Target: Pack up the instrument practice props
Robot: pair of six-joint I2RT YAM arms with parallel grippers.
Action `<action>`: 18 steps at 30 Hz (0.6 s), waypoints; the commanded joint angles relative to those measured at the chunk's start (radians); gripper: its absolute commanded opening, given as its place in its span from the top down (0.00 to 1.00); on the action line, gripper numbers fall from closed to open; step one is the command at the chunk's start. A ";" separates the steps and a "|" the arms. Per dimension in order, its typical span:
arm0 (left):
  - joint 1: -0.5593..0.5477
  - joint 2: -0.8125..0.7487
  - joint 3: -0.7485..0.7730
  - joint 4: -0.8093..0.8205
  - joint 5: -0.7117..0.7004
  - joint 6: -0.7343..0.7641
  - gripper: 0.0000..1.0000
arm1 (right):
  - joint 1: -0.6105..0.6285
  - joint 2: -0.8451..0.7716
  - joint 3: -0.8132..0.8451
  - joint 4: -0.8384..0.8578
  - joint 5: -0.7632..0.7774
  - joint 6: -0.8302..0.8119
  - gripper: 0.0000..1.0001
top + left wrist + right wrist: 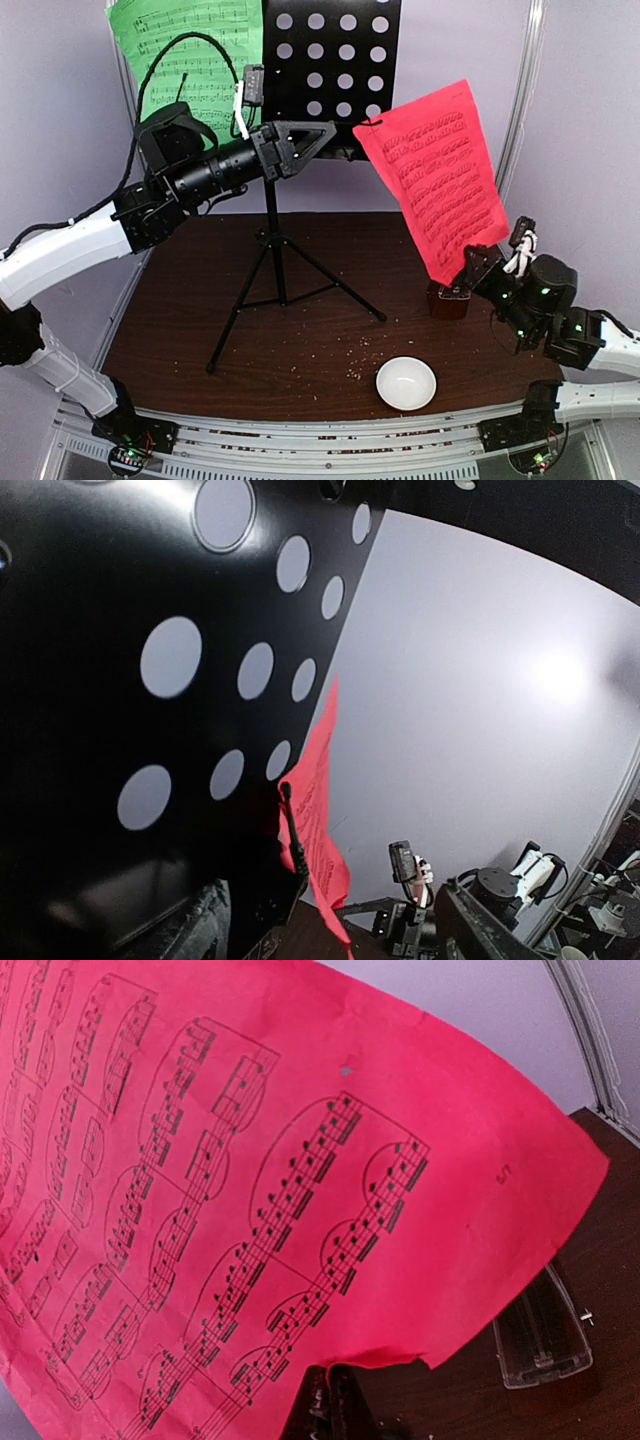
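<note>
**View from above, with both wrist views.** The music stand is upright on its tripod at the back-centre of the table, and you see its black, hole-punched desk face on. The green sheet leans on the left half of that desk and overhangs its left edge.

Your left claw is raised to the height of the desk's lower ledge, pointing right along it. In the left wrist view its fingers stand wide apart, released, and grasp nothing. The perforated desk fills the left of that view, and the edge of the red sheet shows beyond it.

The red sheet hangs in the air to the right of the stand, slanting down toward your right arm. Its upper left corner lies at the ledge, just beside the left claw's tips, and you cannot tell whether it rests there. Your right claw is clenched on the sheet's lower edge, between its two lower corners. The right wrist view is almost filled by the printed page.

The metronome stands on the table directly below that pinched edge, just left of the right claw, with its top hidden by the paper. A white bowl sits near the front edge, apart from the metronome, with crumbs scattered on the wood around it.
</note>
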 commanded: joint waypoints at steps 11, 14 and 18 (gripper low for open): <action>0.008 -0.188 -0.297 -0.002 0.078 0.124 0.18 | -0.007 0.142 -0.232 -0.128 -0.071 0.314 1.00; 0.009 -0.208 -0.339 -0.004 0.090 0.136 0.17 | -0.006 0.231 -0.219 -0.096 -0.071 0.299 1.00; 0.010 -0.240 -0.392 -0.021 0.081 0.147 0.16 | -0.007 0.372 -0.141 -0.073 -0.072 0.223 1.00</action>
